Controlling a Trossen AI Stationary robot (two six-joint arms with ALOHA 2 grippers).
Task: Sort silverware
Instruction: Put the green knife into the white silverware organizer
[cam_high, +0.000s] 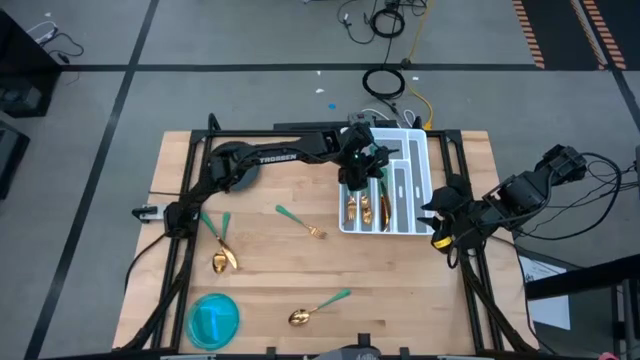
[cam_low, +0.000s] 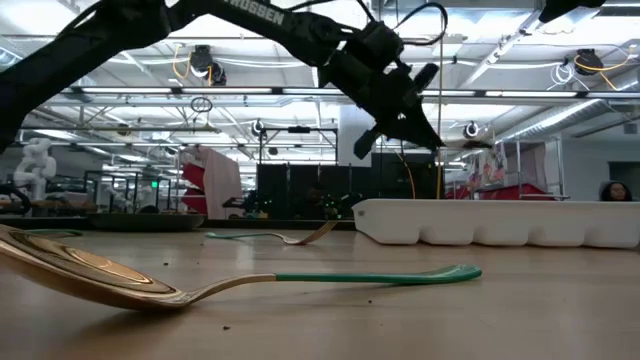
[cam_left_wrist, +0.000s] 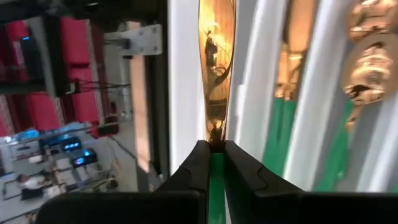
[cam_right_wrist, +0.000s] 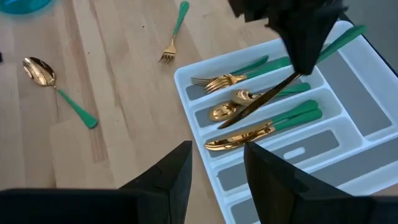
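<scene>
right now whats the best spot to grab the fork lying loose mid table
Grip the fork on its slim green handle, coming straight down from above. It lies flat on the bare wood with clear space all round, handle pointing away from the white tray, so fingers can probably straddle the handle across its width. The tines look flatter and harder to pinch.

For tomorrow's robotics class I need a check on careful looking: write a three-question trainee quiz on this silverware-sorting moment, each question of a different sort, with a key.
1. True or false: the left gripper is shut on a knife above the white tray.
2. Multiple choice: how many pieces of silverware lie loose on the table outside the tray? A) one B) two C) four
3. Fill in: the right gripper, jaws open and holding nothing, waits beside the tray's ____ side.

Key: 1 true. 2 C: a spoon and a knife together, a fork and a spoon. 3 right.
</scene>
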